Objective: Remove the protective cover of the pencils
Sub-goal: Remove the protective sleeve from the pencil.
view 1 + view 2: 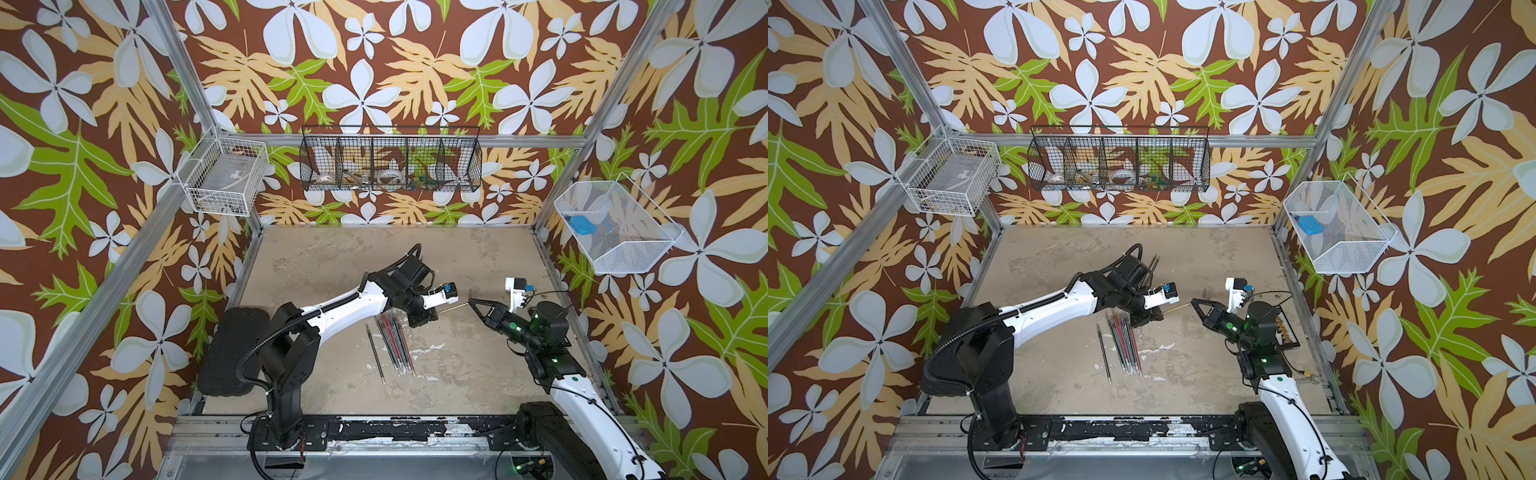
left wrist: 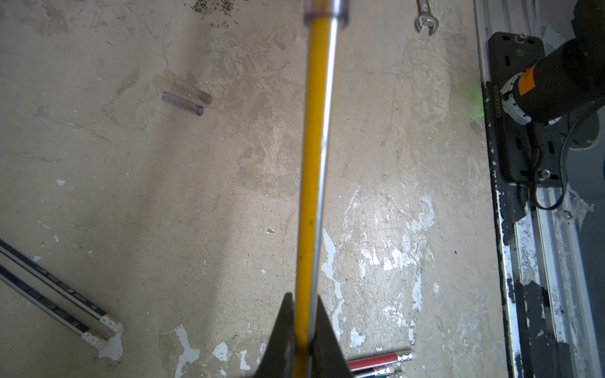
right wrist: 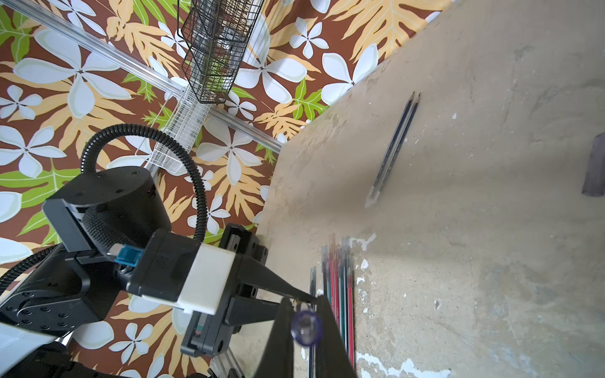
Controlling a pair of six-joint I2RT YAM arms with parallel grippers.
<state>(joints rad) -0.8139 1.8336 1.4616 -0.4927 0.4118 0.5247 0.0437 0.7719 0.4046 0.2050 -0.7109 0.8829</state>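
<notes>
My left gripper (image 2: 302, 301) is shut on a yellow pencil (image 2: 316, 163) and holds it level above the table, pointing at the right arm. A smoky translucent protective cover (image 2: 325, 11) sits over the pencil's far end. In the right wrist view my right gripper (image 3: 304, 302) is shut on that cover (image 3: 306, 327), seen end-on between the fingers. In both top views the two grippers (image 1: 432, 313) (image 1: 471, 302) are apart, at opposite ends of the pencil (image 1: 1177, 307). The other pencils (image 1: 395, 345) lie in a bundle below the left arm.
Two loose caps (image 2: 183, 103) lie on the table. A single black pencil (image 1: 375, 353) rests left of the bundle, and two dark pencils (image 3: 396, 144) lie farther back. A wrench (image 2: 425, 19) lies near the right arm's base. Wire baskets (image 1: 390, 160) hang on the walls.
</notes>
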